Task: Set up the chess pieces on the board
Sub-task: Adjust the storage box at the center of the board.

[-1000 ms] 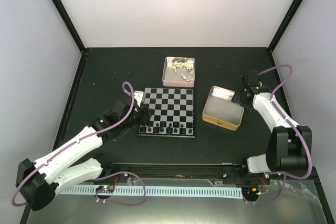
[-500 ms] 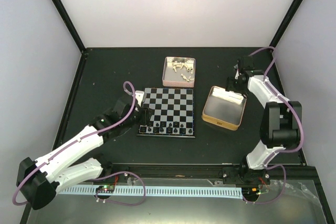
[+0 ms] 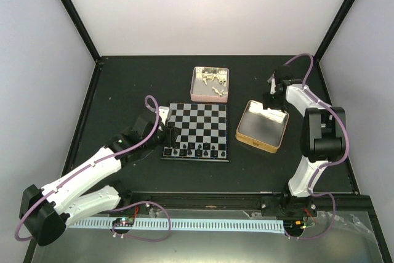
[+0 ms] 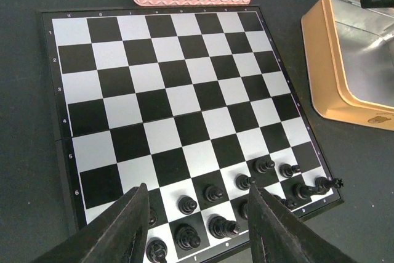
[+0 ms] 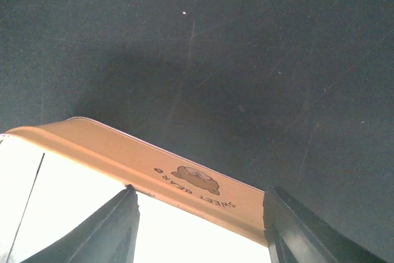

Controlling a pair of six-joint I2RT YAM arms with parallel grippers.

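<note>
I see the board (image 3: 196,131) lying flat at the centre of the top view on the dark table (image 3: 123,90). It is a small square of black and pale silvery-grey checks with a thin dark edge. In the left wrist view, small digits run down its left margin.

The glossy black pieces (image 4: 213,193) stand upright in two rows along the board's lower edge in the left wrist view, one per square. The rest of the squares are bare.

The cream-white pieces (image 3: 212,80) lie loose in a pink tin (image 3: 209,95) just above the board's upper edge in the top view. An orange tin (image 3: 261,126) with a bright metal floor sits just to the right of the board.

The left gripper (image 4: 197,226) is at the board's lower-left corner in the top view. Its fingers (image 4: 132,226) are spread wide and hold nothing, with several black pieces in view between them.

The right gripper (image 5: 200,226) is over the orange tin's upper rim. Its fingers are also wide apart and hold nothing.
</note>
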